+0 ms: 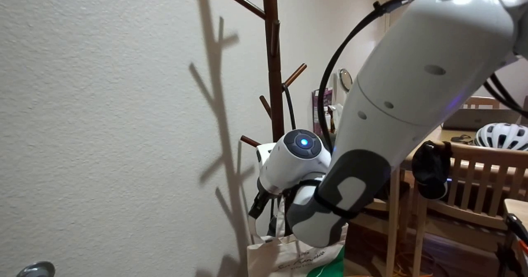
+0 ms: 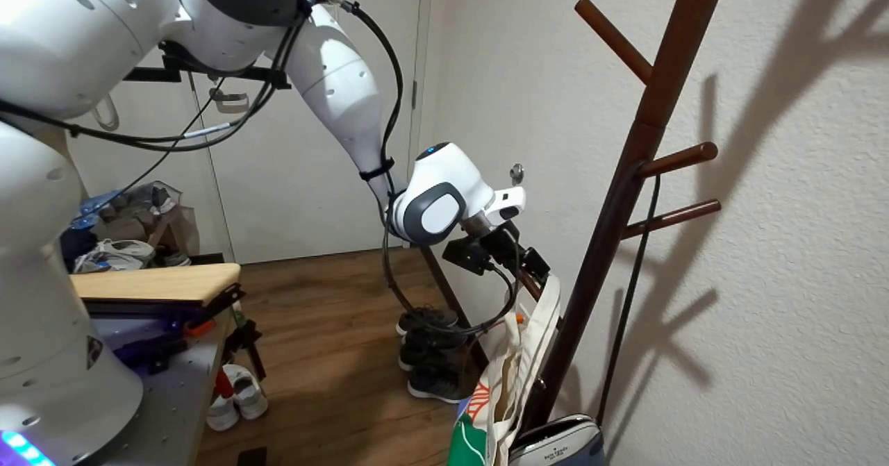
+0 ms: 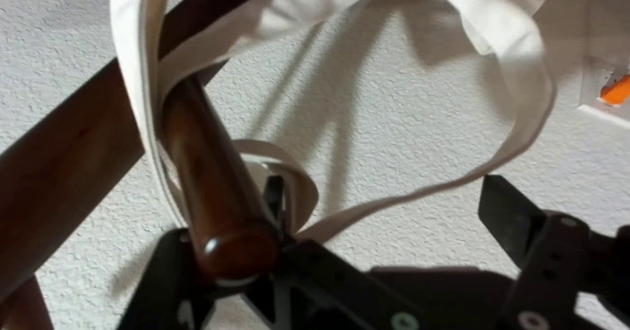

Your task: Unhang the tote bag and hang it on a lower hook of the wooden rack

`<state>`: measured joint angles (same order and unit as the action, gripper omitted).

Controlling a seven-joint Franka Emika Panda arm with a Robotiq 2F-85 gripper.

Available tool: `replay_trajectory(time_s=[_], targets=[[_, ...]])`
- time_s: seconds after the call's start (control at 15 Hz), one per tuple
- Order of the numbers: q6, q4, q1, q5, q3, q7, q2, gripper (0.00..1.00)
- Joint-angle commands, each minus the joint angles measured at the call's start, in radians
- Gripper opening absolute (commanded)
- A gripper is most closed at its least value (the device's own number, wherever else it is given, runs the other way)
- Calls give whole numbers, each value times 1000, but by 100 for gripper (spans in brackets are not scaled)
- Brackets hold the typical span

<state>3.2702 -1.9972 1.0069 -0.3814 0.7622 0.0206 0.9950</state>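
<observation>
The cream tote bag with green print hangs low beside the dark wooden rack; both also show in an exterior view, the bag and the rack. In the wrist view a wooden hook points toward the camera, with a cream strap passing around it near the post. My gripper is open, its fingers wide apart. One finger is right beside the hook's tip. Another strap stretch curls by that finger and runs across between the fingers. The gripper is just above the straps.
A small grey-blue purse hangs by a black strap from a higher hook. The textured wall stands close behind the rack. A wooden chair with a black cap is nearby. Shoes lie by the wall.
</observation>
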Motion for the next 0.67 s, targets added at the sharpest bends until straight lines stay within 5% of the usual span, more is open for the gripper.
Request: replay_trajectory(time_s=[0.0, 0.33, 0.6], targets=[[-25, -120, -12, 147, -42, -33, -165, 100], [-109, -261, 5, 351, -11, -112, -416, 100], [-300, -331, 44, 364, 44, -315, -627, 100]])
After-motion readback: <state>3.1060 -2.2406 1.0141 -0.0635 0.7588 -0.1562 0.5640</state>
